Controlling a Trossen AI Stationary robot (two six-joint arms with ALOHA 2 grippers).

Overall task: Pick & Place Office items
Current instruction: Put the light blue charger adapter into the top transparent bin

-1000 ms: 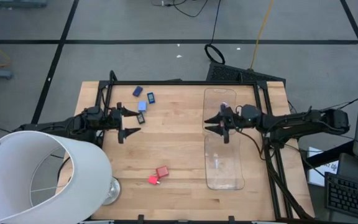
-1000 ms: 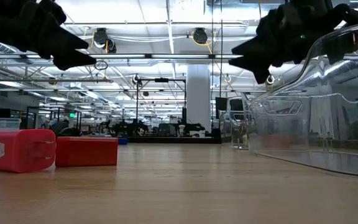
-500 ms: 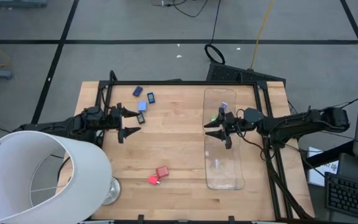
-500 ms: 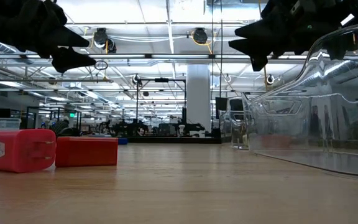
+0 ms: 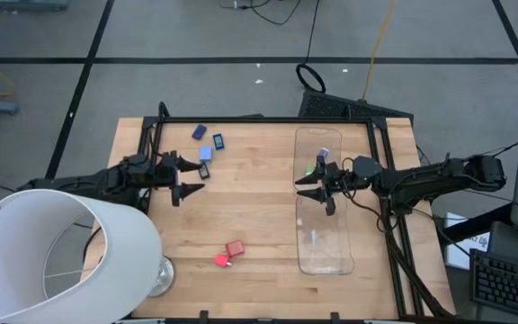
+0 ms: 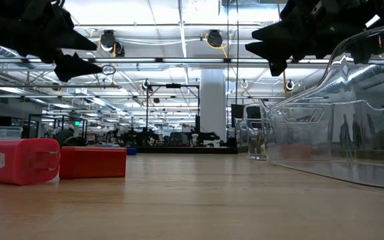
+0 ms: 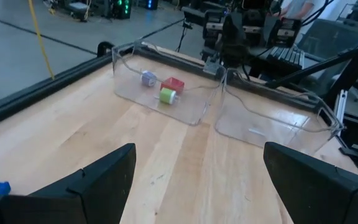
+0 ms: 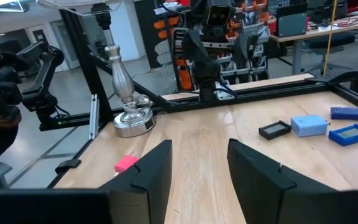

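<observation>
Even, bright overhead light falls on the wooden bench, casting only soft, short shadows; in the low view the ceiling lamps glare and both arms read as black silhouettes; the clear plastic tray catches reflections; nearby red blocks look slightly soft.

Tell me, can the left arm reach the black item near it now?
Probably yes. The left gripper hangs open right beside the black item, with only bare table between them and nothing on top of it.
</observation>
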